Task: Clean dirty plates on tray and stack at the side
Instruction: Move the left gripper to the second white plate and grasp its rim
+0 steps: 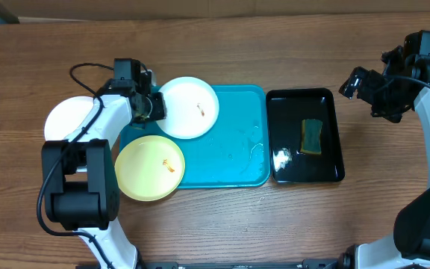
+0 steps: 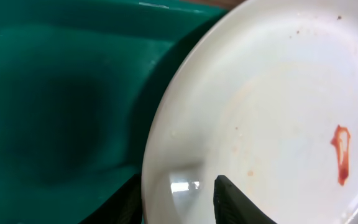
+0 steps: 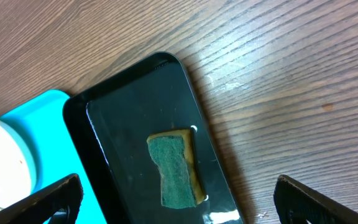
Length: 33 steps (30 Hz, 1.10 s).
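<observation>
A white plate [image 1: 192, 112] with an orange-brown smear lies at the far left corner of the turquoise tray [image 1: 230, 161], overhanging its far rim. My left gripper [image 1: 155, 105] is shut on this plate's left rim; the left wrist view shows one finger under and one over the rim [image 2: 179, 202], with the smear on the plate [image 2: 278, 93]. A pale yellow-green plate [image 1: 149, 167] with a small smear overhangs the tray's near left corner. Another white plate [image 1: 67, 118] lies on the table at the left, partly hidden by my left arm. My right gripper [image 1: 368, 84] is open and empty, high to the right.
A glossy black tray [image 1: 286, 134] stands right of the turquoise tray and holds a green-and-yellow sponge [image 1: 312, 137] and a wet glint. In the right wrist view the sponge [image 3: 176, 171] lies below my open right gripper [image 3: 178, 188]. Bare wooden table surrounds both trays.
</observation>
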Each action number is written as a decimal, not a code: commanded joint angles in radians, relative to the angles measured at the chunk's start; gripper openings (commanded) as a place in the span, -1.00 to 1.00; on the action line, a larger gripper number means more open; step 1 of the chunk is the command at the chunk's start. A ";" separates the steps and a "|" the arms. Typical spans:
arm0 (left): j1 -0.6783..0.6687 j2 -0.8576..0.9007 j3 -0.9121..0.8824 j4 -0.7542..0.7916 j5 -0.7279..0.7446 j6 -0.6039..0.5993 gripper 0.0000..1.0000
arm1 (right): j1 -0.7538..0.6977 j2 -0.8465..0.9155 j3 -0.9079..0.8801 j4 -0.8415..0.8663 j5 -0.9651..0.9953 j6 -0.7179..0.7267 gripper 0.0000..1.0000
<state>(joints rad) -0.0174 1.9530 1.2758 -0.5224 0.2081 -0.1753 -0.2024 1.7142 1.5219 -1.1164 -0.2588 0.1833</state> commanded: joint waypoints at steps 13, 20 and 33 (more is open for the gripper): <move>-0.104 0.009 0.015 -0.119 0.038 0.042 -0.17 | -0.003 -0.012 0.005 0.004 -0.004 0.002 1.00; -0.108 0.009 0.015 -0.026 -0.043 0.040 -0.29 | -0.003 -0.012 0.005 0.004 -0.004 0.002 1.00; -0.148 0.009 0.015 -0.045 -0.031 0.042 -0.92 | 0.011 -0.012 0.005 0.001 -0.194 -0.037 0.57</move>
<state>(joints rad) -0.1394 1.9530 1.2762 -0.5568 0.1787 -0.1463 -0.2024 1.7142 1.5219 -1.0874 -0.3653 0.1806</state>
